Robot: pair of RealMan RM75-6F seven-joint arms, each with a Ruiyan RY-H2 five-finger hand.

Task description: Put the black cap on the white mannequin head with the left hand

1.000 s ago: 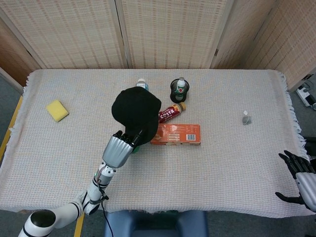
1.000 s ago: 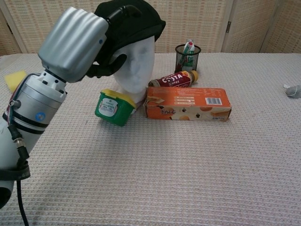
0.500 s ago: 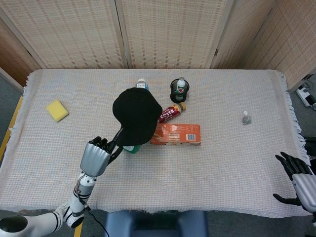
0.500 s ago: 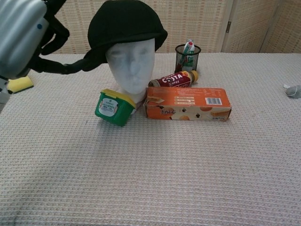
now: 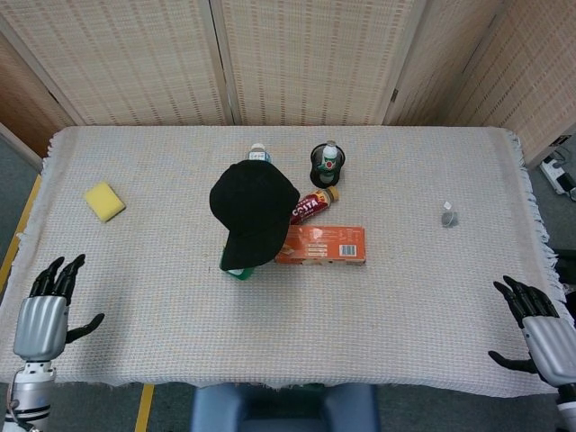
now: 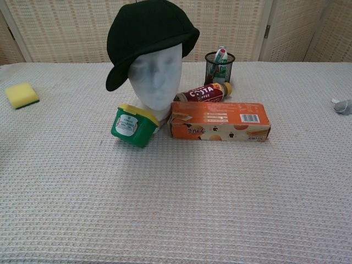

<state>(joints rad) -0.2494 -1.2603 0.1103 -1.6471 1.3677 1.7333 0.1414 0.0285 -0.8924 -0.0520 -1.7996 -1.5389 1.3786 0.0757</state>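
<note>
Fingers spread and empty, the left robot hand (image 5: pixel 40 310) hovers over the near left corner of the surface (image 5: pixel 135 270); the right robot hand (image 5: pixel 537 328) does likewise opposite. Well apart, the black cap (image 6: pixel 148 38) sits on the white mannequin head (image 6: pixel 157 82), brim skewed sideways. It looks loosely seated and might slide off. Both forearms are cropped; the head's base hides behind a green tub (image 6: pixel 132 125).

Setting: an indoor robot test area, staged rather than domestic. Evidence: woven folding screens (image 5: pixel 306 58) enclose the bench (image 5: pixel 432 297), which carries a white textured cloth; yellow floor tape (image 5: pixel 144 409) marks its perimeter; a power strip (image 5: pixel 560 171) lies on grey flooring. Unrelated props, including a mannequin head (image 6: pixel 155 82) and a biscuit box (image 6: pixel 219 121), sit grouped at centre.
</note>
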